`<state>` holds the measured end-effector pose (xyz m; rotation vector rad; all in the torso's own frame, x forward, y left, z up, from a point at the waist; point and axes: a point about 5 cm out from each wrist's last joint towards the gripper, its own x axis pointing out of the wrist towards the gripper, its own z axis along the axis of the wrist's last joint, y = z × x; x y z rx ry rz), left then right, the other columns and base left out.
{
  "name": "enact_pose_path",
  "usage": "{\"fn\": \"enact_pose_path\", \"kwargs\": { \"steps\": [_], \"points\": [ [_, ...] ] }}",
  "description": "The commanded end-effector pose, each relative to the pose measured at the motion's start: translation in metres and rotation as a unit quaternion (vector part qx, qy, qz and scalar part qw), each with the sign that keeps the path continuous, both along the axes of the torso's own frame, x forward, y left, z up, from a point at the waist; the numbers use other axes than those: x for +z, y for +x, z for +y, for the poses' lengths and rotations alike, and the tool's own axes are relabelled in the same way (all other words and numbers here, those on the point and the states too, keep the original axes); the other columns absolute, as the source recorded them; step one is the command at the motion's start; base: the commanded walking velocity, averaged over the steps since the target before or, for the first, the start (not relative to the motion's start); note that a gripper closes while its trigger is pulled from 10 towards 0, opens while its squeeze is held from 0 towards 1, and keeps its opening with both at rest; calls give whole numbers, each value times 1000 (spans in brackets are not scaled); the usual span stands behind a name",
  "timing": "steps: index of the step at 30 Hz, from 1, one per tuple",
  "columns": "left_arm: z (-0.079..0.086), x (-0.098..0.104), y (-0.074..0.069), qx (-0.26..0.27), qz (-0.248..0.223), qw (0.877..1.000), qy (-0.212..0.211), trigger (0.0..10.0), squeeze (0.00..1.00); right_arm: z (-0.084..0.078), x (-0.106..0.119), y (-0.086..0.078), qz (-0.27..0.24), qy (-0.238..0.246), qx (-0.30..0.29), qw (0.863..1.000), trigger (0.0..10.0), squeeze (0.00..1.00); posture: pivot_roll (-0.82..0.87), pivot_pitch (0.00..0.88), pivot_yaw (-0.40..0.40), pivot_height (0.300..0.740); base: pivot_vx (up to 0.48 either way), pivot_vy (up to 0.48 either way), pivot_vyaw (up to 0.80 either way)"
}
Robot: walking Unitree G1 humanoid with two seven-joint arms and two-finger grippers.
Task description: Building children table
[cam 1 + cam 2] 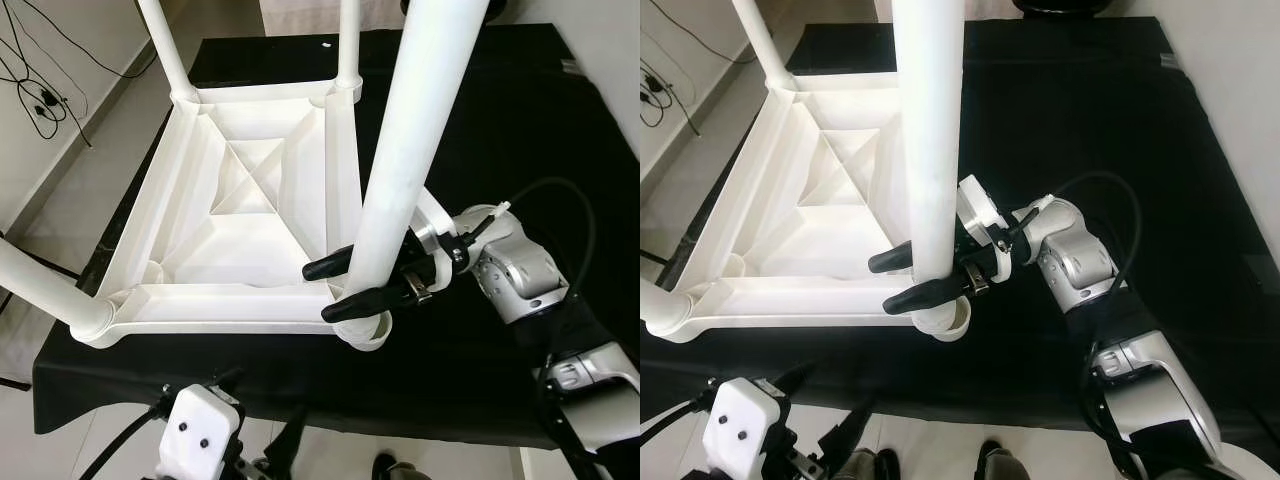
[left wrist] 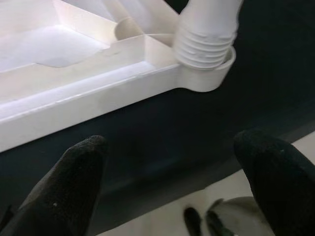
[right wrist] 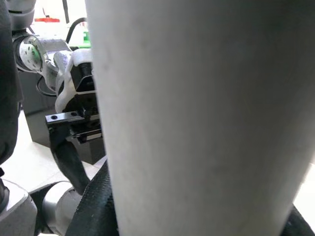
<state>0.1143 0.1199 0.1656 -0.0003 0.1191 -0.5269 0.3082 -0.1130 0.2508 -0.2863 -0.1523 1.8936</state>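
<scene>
While the white plastic children's table (image 1: 240,200) lies upside down on the black-covered bench (image 1: 500,130), one white leg (image 1: 410,150) stands in the near right corner socket (image 1: 365,330), its threaded end showing just above the socket rim. The right hand (image 1: 340,290) is clamped around this leg well above the socket, one black finger on each side. Other legs rise from the far corners and the near left corner. The left hand (image 2: 172,182) hovers low at the bench's near edge, fingers spread wide and holding nothing.
</scene>
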Motion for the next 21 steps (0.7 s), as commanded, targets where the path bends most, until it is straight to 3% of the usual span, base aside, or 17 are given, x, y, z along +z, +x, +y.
{"fn": "enact_pose_path", "kwargs": {
  "steps": [1,21],
  "points": [
    [-1,0,-9,-20,15,1000,-6,10000,0,0,-6,-1,9,-23,10,1000,10000,0,158,297,58,740,0,0,0],
    [2,0,-9,-28,9,1000,-4,10000,0,-7,-8,-9,31,-49,37,998,10000,0,159,312,57,740,0,0,0]
  ]
}}
